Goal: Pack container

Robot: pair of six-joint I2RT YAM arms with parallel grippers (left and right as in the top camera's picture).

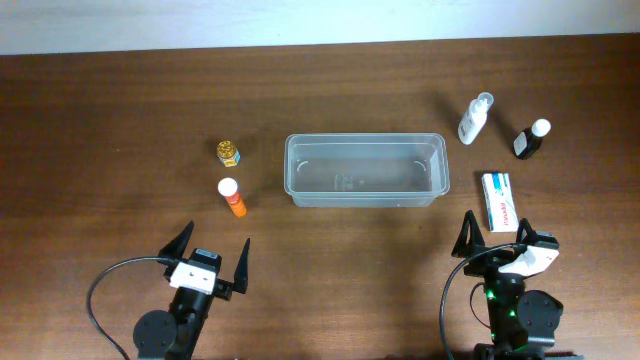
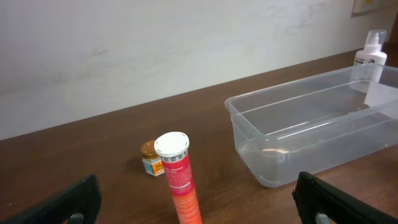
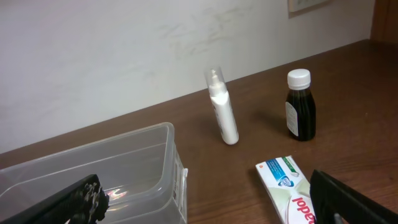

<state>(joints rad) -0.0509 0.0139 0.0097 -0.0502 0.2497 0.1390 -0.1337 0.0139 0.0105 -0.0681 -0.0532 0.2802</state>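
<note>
**Both grippers wide open at the near edge, container at mid-table**

The clear, colourless rectangular plastic container (image 1: 365,138) with rounded corners and a rim sits upright near the middle of the dark brown wooden table (image 1: 100,120). Its long side runs left to right, and it lies between the two groups of smaller items.

On the left, a slim orange tube with a white cap (image 1: 233,197) stands upright near the container's left end without touching it. A small jar with a gold lid (image 1: 229,152) stands just behind the tube. From the left wrist camera the tube (image 2: 180,180) is close and central, with the jar (image 2: 151,158) behind it and the container's rim (image 2: 292,93) off to the right.

On the right, a white spray bottle (image 1: 475,118) stands beyond the container's far right corner. A dark brown bottle with a white cap (image 1: 530,140) stands to the right of it, apart from it. A white flat cardboard box with red and blue print (image 1: 499,200) lies flat nearer the robot, just off the container's right end.

The left gripper (image 1: 213,245) hovers at the near edge with its dark fingers (image 2: 329,202) spread wide and nothing between them. The right gripper (image 1: 497,234) is just in front of the box, its fingers (image 3: 348,199) likewise far apart and holding nothing. The right wrist view shows the box (image 3: 289,186) low between them, though contact cannot be judged.
</note>
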